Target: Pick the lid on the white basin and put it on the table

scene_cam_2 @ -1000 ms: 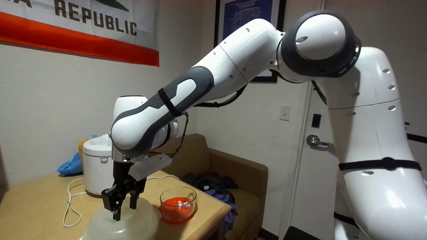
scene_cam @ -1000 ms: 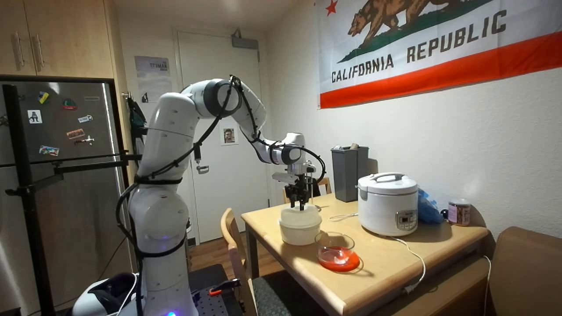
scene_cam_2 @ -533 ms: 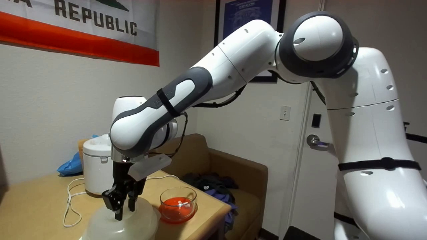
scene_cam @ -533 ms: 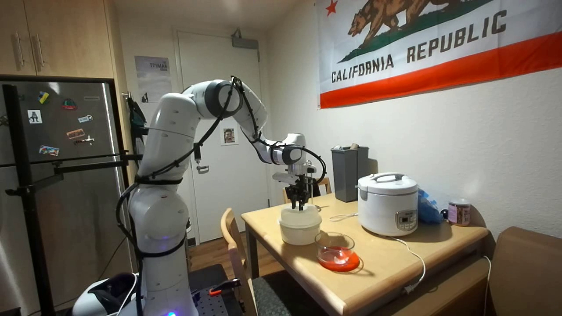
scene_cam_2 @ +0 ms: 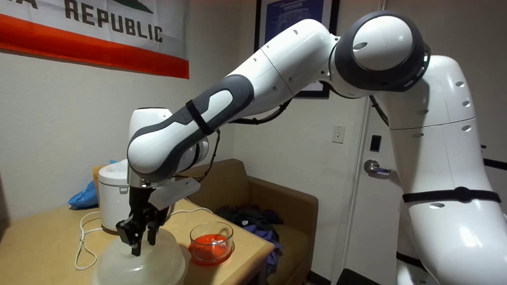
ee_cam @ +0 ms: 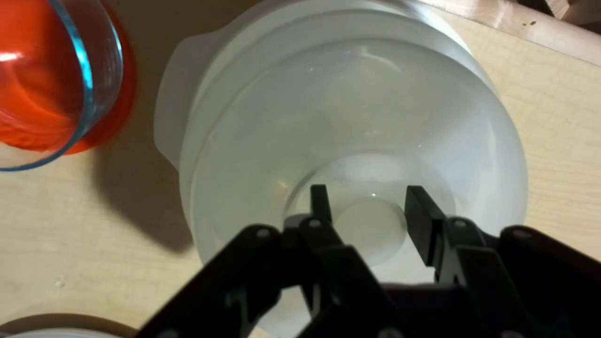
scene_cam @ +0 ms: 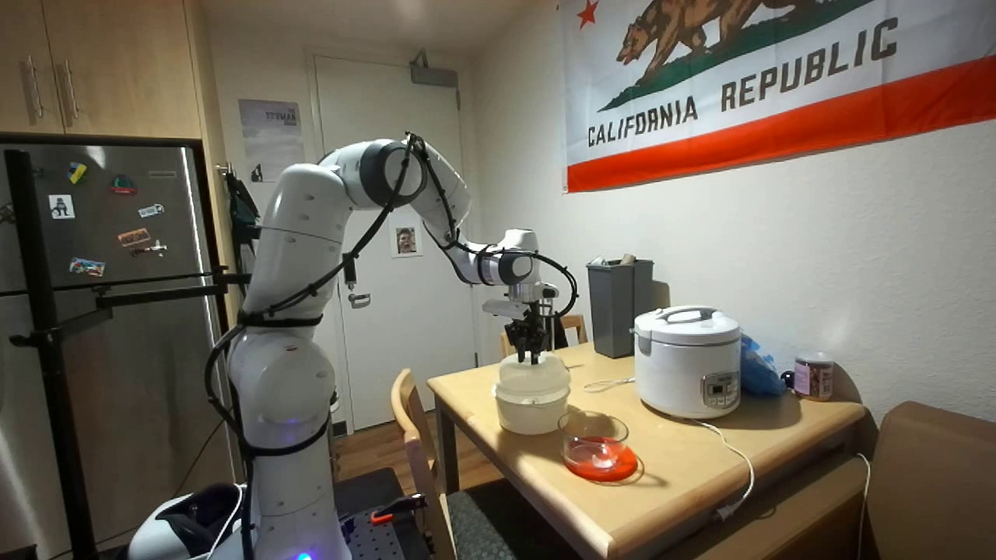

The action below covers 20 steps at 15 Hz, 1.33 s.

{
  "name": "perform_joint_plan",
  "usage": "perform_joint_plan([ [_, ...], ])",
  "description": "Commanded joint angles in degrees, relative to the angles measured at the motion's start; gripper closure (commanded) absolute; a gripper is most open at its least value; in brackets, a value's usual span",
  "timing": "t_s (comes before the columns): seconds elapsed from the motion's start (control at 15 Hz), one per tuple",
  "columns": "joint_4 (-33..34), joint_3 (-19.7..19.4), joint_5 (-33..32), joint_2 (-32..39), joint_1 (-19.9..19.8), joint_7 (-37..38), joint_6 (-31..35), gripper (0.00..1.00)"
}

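The translucent domed lid (scene_cam: 534, 378) sits over the white basin (scene_cam: 532, 418), near one edge of the tan table (scene_cam: 661, 474). My gripper (ee_cam: 367, 206) points straight down with its jaws shut on the round knob (ee_cam: 371, 230) at the top of the lid. In both exterior views the lid stands slightly raised; whether its rim still touches the basin somewhere I cannot tell. In the wrist view the lid (ee_cam: 357, 98) covers most of the basin, and one basin handle (ee_cam: 176, 98) juts out beside it.
Close beside the basin stands a clear glass bowl (scene_cam_2: 212, 237) with an orange-red disc (scene_cam: 603, 464) at its base. A white rice cooker (scene_cam: 687, 369) with a trailing cord, a grey bin (scene_cam: 613, 311) and a jar (scene_cam: 814, 377) stand towards the wall. A wooden chair (scene_cam: 412, 412) adjoins the table.
The jaws have closed a little onto the knob. Over the last half second the gripper has risen slightly, and the lid has come up with it. The basin stays in place.
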Motion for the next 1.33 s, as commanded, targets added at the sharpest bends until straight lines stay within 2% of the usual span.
perform_joint_plan([
  [0.0, -0.1, 0.2, -1.6, -3.7, 0.5, 0.0, -2.8, 0.81],
  [0.33, 0.4, 1.7, -1.2, -5.3, 1.3, -1.2, -4.1, 0.81],
  [0.6, 3.9, 3.3, -3.9, -4.1, 3.4, -1.8, -6.4, 0.81],
  [1.0, 13.1, 5.1, -11.4, 0.3, 7.7, -3.0, -13.1, 0.81],
  [1.27, 20.0, 6.0, -14.2, 5.4, 10.3, -7.1, -18.0, 0.81],
])
